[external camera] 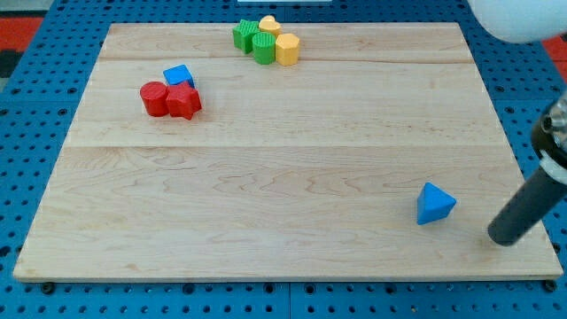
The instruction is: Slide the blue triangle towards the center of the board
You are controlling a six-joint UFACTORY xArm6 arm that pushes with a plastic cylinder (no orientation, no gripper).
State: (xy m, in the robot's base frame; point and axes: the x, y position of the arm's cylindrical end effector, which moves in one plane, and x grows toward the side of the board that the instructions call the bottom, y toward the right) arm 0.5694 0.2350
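Nearest, my tip (507, 237); right of blue triangle (435, 204); apart.

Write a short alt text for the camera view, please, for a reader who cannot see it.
My tip rests right of the blue triangle, apart from it, near the wooden board's bottom right corner. Red, blue, green and yellow blocks cluster near the view's top.

My rod slants in from the view's right edge, dark and straight, leaning down-left. My tip (503, 237) sits low on the board, near the view's bottom right corner.
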